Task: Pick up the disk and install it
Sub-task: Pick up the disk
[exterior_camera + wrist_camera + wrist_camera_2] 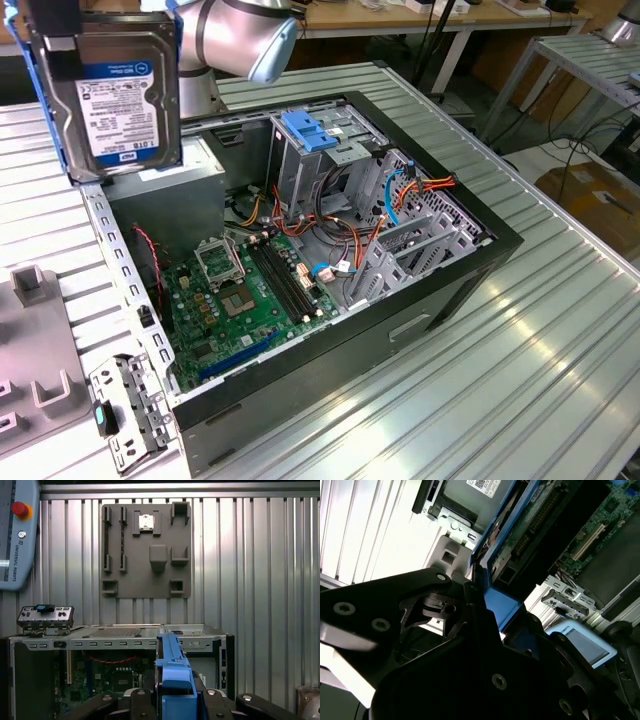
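First wrist view: my claw (175, 702) is clamped on the disk (172, 667), whose blue bracket stands edge-on between my fingers (148, 687). Beyond it lies the open computer case (120, 642) with its green motherboard (95, 677). Farther off, a grey fixture plate (145, 550) rests on the ribbed metal table (260, 580). In the exterior view the disk (118, 90) hangs lifted, label outward, over the case's corner and well apart from the blue-topped drive cage (310, 150). I judge the pickup done and the install not yet. Seating it calls for lining the bracket up with a cage bay.
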